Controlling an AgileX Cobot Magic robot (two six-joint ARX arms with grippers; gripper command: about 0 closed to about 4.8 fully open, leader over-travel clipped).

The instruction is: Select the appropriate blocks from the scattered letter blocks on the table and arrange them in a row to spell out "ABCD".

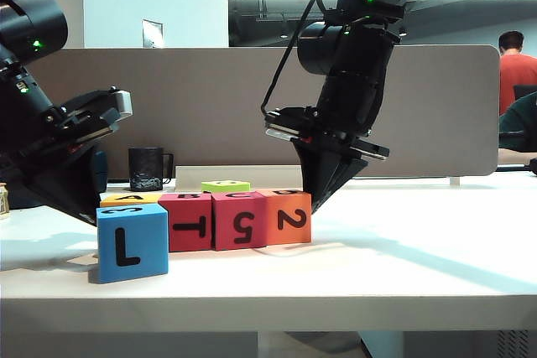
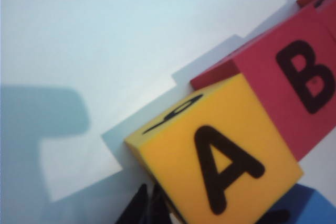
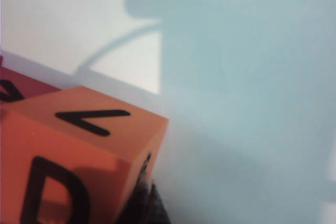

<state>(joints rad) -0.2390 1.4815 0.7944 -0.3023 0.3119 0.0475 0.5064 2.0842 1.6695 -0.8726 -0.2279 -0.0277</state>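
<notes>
On the white table [image 1: 419, 266], four blocks stand touching in a row that runs left to right. Their tops read A, B, C, D: yellow block [image 1: 127, 199], red block [image 1: 190, 220] with T in front, pink block [image 1: 240, 219] showing 5, orange block [image 1: 287, 216] showing 2. The blue block [image 1: 132, 242] marked L stands in front of the yellow one. A green block [image 1: 225, 185] lies behind. The left gripper [image 2: 149, 208], closed and empty, rests at the yellow block's outer end; the right gripper [image 3: 144, 203], closed and empty, rests at the orange block's.

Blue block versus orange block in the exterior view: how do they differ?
The blue block faces the camera with an L; the orange block shows a 2. The blue block stands in front of the row, the orange block ends it, beside the right gripper. Both are cubes on the table.
</notes>
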